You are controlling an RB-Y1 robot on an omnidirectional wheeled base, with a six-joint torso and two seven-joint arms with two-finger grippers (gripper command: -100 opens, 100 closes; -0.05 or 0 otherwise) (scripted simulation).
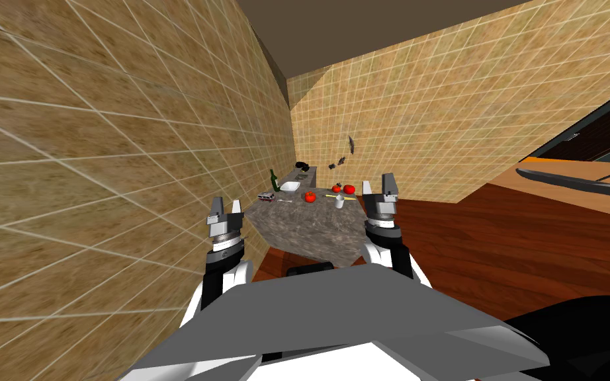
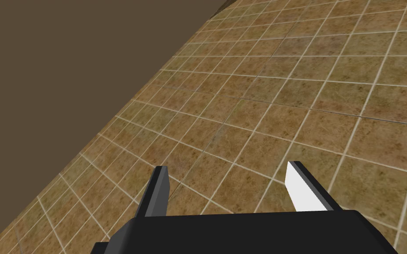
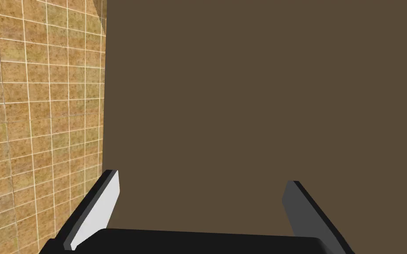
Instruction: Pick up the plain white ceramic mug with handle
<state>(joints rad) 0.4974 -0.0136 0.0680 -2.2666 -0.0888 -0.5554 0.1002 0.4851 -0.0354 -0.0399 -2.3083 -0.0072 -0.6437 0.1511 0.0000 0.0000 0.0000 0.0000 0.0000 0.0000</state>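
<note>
You've the mug [image 1: 340,202] on the counter [image 1: 310,231], far ahead of both jaws, nearer R. L jaws and R jaws: fully open, gripping nothing.

Tiled walls close in on two sides. One long wall [image 1: 98,165] runs down the left, and a far wall [image 1: 429,112] meets it at a corner. The tiles are mottled ochre with pale grout lines. Overhead, the ceiling [image 1: 337,33] is a flat, dull brown. The floor [image 1: 489,245] is reddish-brown wood. The counter [image 1: 310,228], topped in mottled grey stone, stands along the left wall and reaches back toward the corner. Off to the right lies a lighter orange wooden surface [image 1: 581,200], with a dark panel [image 1: 601,132] edged in grey-green beyond it.
</note>
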